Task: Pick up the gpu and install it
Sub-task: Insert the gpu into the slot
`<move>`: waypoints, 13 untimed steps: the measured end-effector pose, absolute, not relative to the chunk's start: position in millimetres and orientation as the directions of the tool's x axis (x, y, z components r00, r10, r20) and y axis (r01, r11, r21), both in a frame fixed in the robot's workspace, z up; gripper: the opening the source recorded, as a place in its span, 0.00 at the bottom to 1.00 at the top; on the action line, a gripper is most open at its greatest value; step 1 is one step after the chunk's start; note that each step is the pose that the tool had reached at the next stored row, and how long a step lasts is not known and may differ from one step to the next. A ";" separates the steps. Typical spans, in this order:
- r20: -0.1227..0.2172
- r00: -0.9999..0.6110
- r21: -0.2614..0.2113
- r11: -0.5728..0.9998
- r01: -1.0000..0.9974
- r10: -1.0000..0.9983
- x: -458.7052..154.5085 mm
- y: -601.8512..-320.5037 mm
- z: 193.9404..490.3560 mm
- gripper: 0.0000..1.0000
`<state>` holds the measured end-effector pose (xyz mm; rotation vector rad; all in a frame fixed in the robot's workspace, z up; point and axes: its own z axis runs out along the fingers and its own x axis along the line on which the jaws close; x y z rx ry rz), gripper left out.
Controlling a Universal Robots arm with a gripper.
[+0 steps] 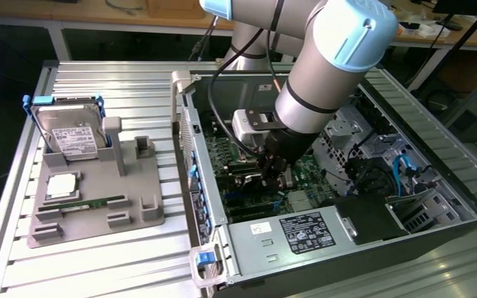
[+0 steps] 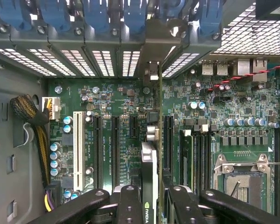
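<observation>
gripper (image 2: 152, 198) clamping gpu (image 2: 148, 156), nvidia logo

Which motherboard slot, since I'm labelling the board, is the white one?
The long slot beside the blue capacitors, nearest the braided cables; the other slots are black.

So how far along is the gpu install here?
Done: the gpu is picked up, clamped edge-on in the gripper. In hand: it is held inside the case, over the motherboard slots. Left: seating in a slot is not clear; the grip is not yet released.
</observation>
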<state>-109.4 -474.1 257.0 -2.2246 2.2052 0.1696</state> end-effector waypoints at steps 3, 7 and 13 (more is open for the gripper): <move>-0.080 0.007 0.073 -0.013 -0.997 -0.997 -109.4 -474.1 257.0 0.27; -0.081 0.007 0.073 -0.013 -0.997 -0.997 -109.4 -474.0 255.8 0.27; -0.088 0.007 0.073 -0.013 -0.997 -0.996 -109.4 -474.1 252.9 0.27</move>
